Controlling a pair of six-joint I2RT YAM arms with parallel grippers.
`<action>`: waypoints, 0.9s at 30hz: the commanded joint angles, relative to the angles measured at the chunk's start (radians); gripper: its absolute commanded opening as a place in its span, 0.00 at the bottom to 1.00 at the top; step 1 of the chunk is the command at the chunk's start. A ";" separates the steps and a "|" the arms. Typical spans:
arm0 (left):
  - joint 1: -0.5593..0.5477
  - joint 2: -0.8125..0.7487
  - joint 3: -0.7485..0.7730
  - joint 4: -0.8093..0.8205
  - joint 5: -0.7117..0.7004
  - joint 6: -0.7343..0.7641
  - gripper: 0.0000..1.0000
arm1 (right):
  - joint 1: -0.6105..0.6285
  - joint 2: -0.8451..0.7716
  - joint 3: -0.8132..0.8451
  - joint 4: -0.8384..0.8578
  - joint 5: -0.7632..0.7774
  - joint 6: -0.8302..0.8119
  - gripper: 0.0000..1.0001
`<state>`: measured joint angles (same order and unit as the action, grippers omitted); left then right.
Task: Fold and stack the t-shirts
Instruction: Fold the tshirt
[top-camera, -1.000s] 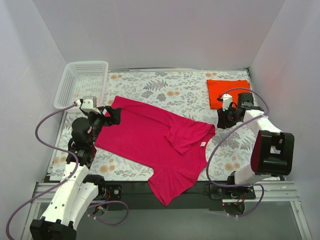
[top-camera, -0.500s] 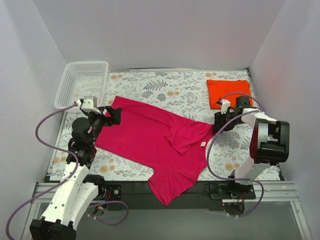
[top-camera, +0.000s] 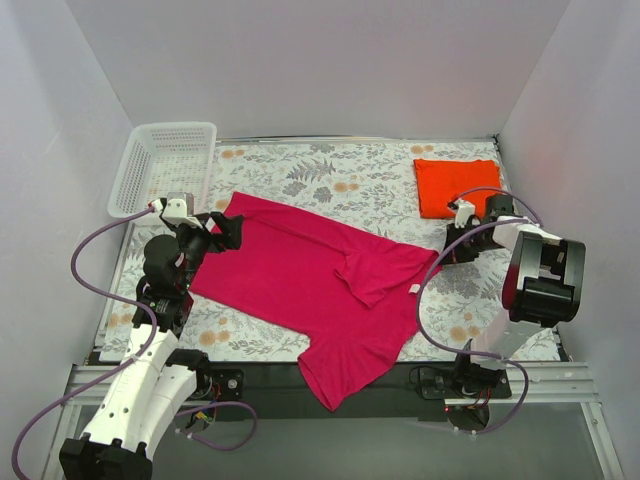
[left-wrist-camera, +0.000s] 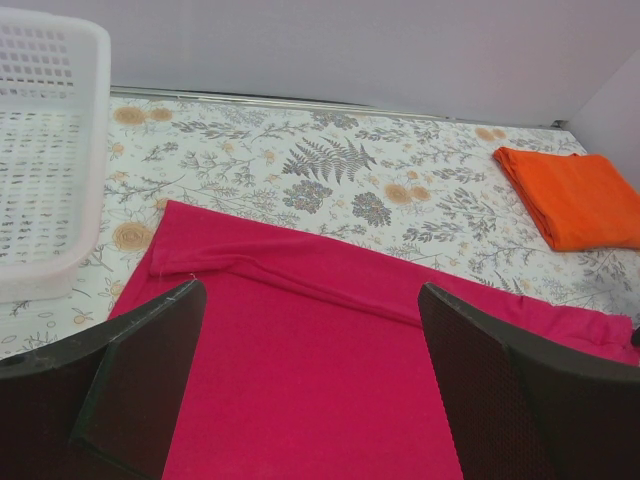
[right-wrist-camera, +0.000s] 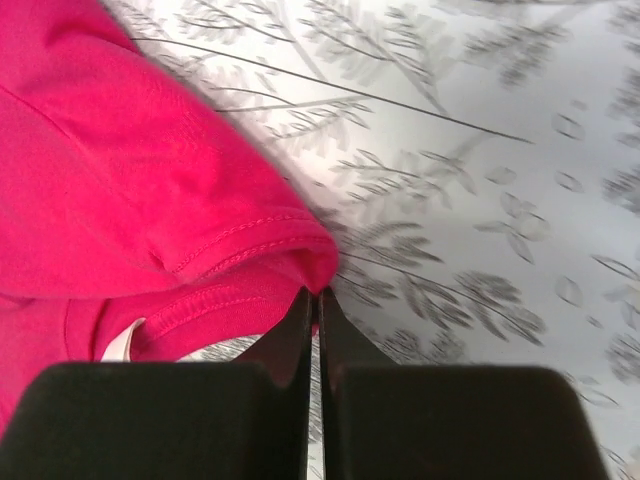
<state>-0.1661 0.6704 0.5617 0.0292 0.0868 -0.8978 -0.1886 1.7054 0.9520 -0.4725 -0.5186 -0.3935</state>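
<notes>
The magenta-pink t-shirt (top-camera: 310, 285) lies spread across the floral tabletop with one sleeve folded onto its body and a small white label showing near its right side. My right gripper (right-wrist-camera: 317, 295) is shut, pinching the stitched hem of that shirt (right-wrist-camera: 150, 200) at its right corner (top-camera: 437, 260). At the back right lies the orange-red t-shirt (top-camera: 457, 185), folded into a flat rectangle, which also shows in the left wrist view (left-wrist-camera: 575, 195). My left gripper (left-wrist-camera: 310, 290) hovers open over the pink shirt's left part (left-wrist-camera: 300, 370), with nothing between its fingers.
A white lattice basket (top-camera: 165, 165) stands at the back left corner, close to my left gripper (top-camera: 225, 232). White walls enclose the table on three sides. The pink shirt's lower tip hangs over the table's front edge.
My right gripper moved left to the pink shirt's right corner, shut on its hem and drew it slightly rightward. The left arm has not moved.
</notes>
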 joint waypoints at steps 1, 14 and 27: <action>-0.004 -0.002 -0.011 0.003 0.010 -0.001 0.81 | -0.061 -0.043 -0.004 -0.011 0.051 -0.048 0.01; -0.010 0.150 0.020 0.035 0.105 -0.071 0.77 | -0.135 0.005 0.037 -0.015 0.048 -0.085 0.01; -0.082 0.846 0.385 -0.104 -0.194 -0.354 0.54 | -0.164 0.085 0.128 -0.014 0.045 -0.100 0.01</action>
<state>-0.2348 1.4631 0.8711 -0.0311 0.0280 -1.1458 -0.3340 1.7630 1.0328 -0.4965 -0.4908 -0.4709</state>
